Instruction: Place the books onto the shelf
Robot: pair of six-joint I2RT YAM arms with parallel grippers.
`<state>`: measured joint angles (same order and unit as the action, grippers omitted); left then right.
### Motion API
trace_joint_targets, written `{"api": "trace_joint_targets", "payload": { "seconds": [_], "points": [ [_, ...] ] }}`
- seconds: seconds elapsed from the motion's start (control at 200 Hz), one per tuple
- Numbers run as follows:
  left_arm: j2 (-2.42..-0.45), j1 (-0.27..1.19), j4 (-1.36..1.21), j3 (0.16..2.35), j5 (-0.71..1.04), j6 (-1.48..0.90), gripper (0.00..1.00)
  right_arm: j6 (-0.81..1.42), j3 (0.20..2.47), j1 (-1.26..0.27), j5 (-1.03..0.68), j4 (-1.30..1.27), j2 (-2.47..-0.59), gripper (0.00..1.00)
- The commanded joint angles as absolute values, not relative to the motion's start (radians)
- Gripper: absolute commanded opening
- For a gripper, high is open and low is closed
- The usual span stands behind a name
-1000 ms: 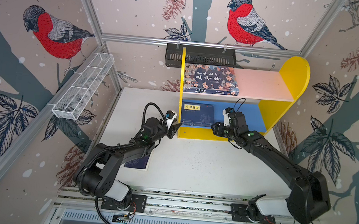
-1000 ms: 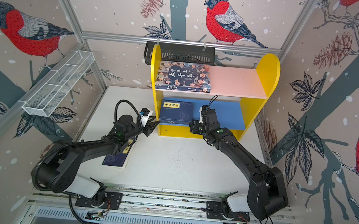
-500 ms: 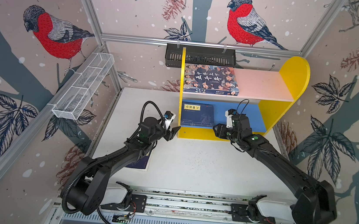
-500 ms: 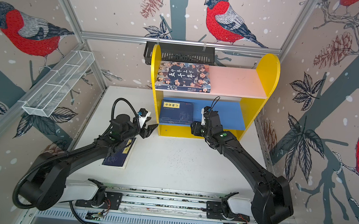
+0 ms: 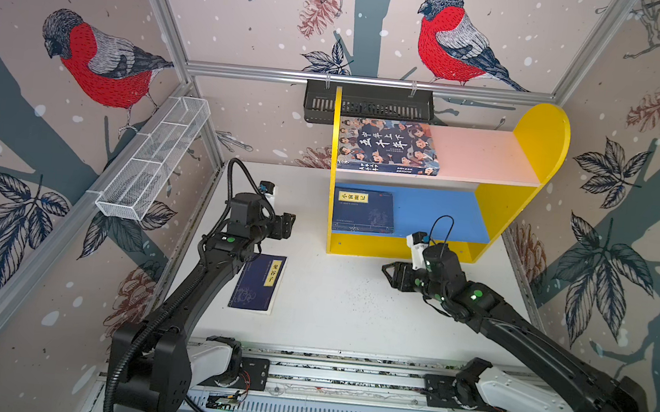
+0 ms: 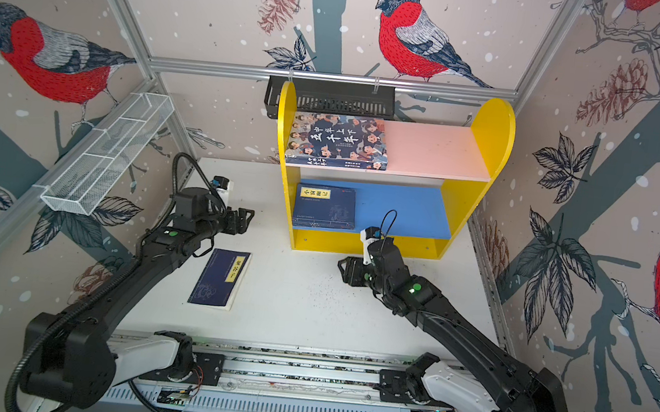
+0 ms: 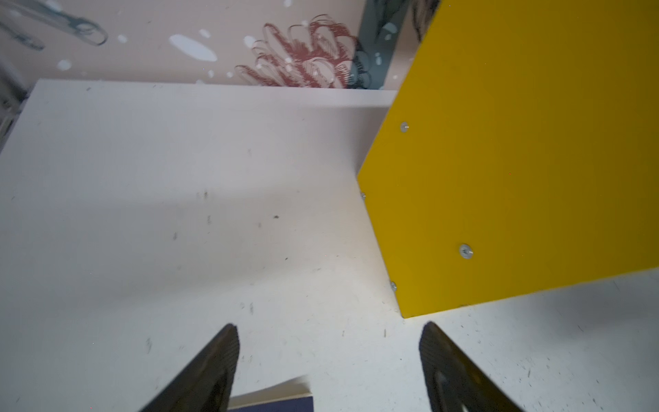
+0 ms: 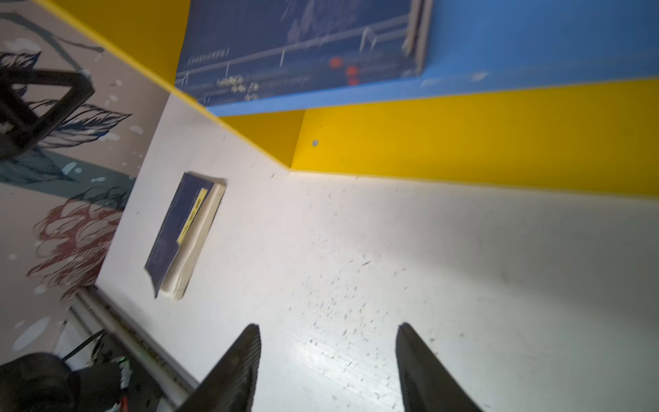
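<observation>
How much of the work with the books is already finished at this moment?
Done: the cartoon-face book lies on the pink board of the shelf, navy books on the blue board. In hand: nothing; left hand and right hand are open, empty. Left: one navy book on the table.

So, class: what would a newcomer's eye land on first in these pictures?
The red-breasted birds on the walls, then the yellow shelf at the back of the white table. A cartoon-faced book lies on its pink upper board, a navy paperback on the blue lower board. A loose navy book lies on the table beside the left arm.
</observation>
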<state>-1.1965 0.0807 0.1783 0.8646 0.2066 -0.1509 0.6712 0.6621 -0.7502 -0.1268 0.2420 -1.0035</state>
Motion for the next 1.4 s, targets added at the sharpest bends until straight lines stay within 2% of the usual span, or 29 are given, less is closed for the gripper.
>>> {"api": "trace_joint_targets", "payload": {
  "seconds": [0.0, 0.165, 0.305, 0.58, 0.94, 1.205, 1.395],
  "points": [
    [-1.214, -0.007, 0.333, 0.877, 0.231, -0.272, 0.80, 0.829, 0.596, -0.842, -0.147, 0.077, -0.985, 0.63],
    [-1.285, -0.223, 0.432, 0.858, 0.339, -0.369, 0.79, 0.925, 0.545, -0.954, -0.161, -0.107, -1.036, 0.65],
    [-1.324, -0.308, 0.468, 0.840, 0.353, -0.347, 0.79, 0.938, 0.607, -1.021, -0.152, -0.158, -1.162, 0.67],
    [-1.331, -0.325, 0.439, 0.778, 0.256, -0.280, 0.80, 1.012, 0.767, -1.079, -0.164, -0.271, -1.457, 0.69],
    [-1.514, -0.335, 0.466, 0.822, 0.217, -0.173, 0.79, 1.022, 1.016, -1.119, -0.181, -0.235, -1.758, 0.69],
    [-1.609, -0.338, 0.490, 0.838, 0.382, -0.136, 0.76, 1.038, 1.108, -1.123, -0.213, -0.237, -1.874, 0.70],
    [-1.646, -0.334, 0.491, 0.845, 0.431, -0.117, 0.73, 1.059, 1.148, -1.122, -0.248, -0.262, -1.951, 0.70]
  ]
}}
